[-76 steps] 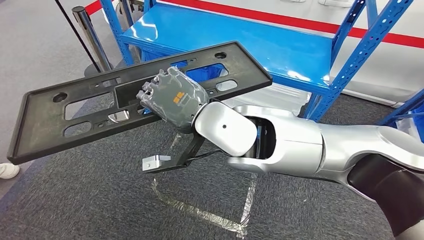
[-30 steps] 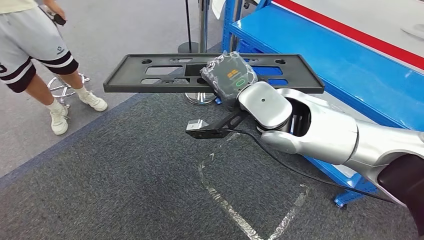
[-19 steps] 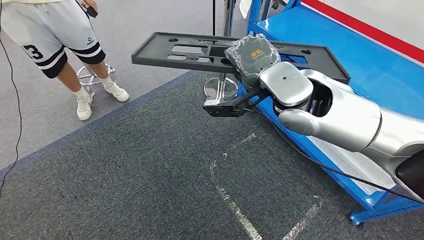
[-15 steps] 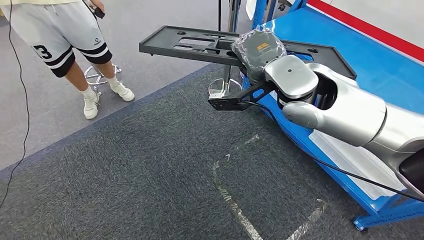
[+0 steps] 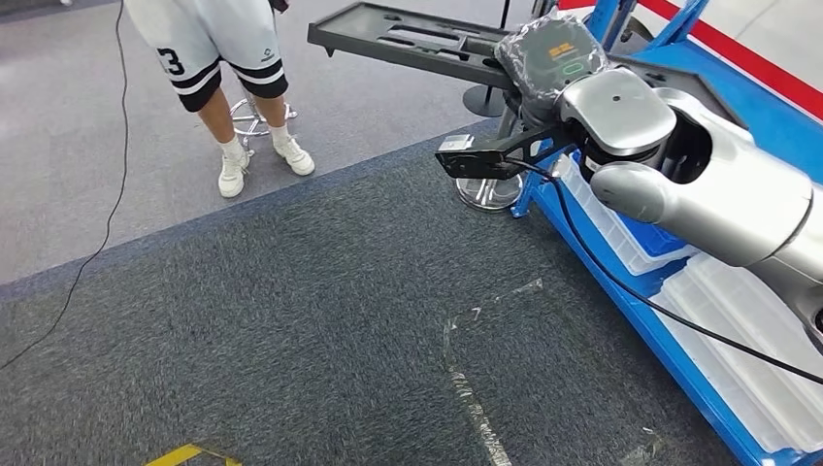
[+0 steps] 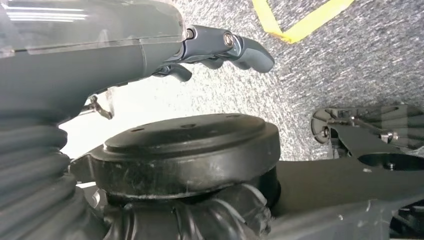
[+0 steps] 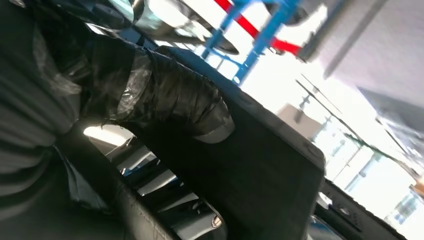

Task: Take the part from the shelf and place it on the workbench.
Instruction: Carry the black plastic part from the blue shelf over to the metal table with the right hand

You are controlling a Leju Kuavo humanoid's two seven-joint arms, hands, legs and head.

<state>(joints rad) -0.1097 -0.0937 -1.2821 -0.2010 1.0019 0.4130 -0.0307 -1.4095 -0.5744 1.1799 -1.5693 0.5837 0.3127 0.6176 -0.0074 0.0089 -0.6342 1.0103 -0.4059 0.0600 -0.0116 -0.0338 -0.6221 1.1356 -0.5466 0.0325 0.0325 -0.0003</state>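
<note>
The right hand (image 5: 551, 53) gripped the part (image 5: 417, 39), a long flat black panel with cut-out slots, and held it in the air well above the grey carpet (image 5: 291, 311). In the head view the back of that hand, wrapped in clear film, lay over the panel's upper face, and the panel ran out past the fingers toward a person (image 5: 218, 49) in white shorts and white shoes who stood on the bare floor beyond the carpet's edge. In the right wrist view the thick wrapped thumb (image 7: 170, 100) pressed against the underside of the panel (image 7: 260, 165), so the panel sat clamped between thumb and fingers. A blue shelf (image 5: 679, 320) holding clear plastic trays stood beside the silver right arm (image 5: 718, 194), and a round chrome post base (image 5: 490, 189) rested on the floor below the hand. A black cable (image 5: 641, 296) trailed from the wrist across the shelf edge. The left hand (image 6: 220, 47) hung over the carpet with its dark fingers (image 6: 247, 50) curled loosely and nothing between them; near their tips lay a strip of yellow tape (image 6: 305, 22) on the floor.
</note>
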